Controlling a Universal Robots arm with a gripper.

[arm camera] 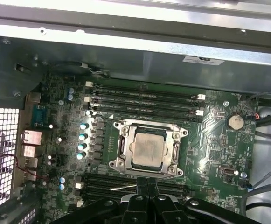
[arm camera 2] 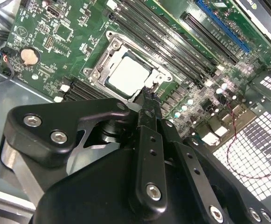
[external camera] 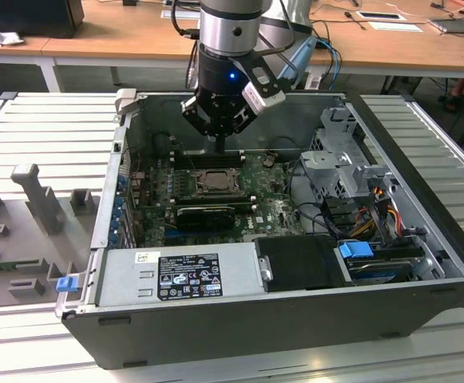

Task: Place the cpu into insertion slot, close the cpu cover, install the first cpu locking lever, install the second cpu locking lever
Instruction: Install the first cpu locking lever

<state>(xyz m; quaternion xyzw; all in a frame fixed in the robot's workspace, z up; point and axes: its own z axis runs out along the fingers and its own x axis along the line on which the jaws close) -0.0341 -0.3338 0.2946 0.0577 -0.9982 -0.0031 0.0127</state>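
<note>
Claw point(arm camera: 147, 185) shut, fingers together, nothing between them that you can see. The tips hang just beside one edge of the cpu cover point(arm camera: 176, 148). Cpu point(arm camera: 148, 148) lies flat in the insertion slot point(arm camera: 125, 147), cover down over its rim. Chip: light, stiff, slick-faced, contacts beneath likely fragile, so leave it be. Thin wire lever point(arm camera: 124, 187) beside the tips looks springy; take it near its free end. Room is tight: memory slots point(arm camera: 144, 100) flank the socket, case wall point(external camera: 124, 171) stands further off.
</note>
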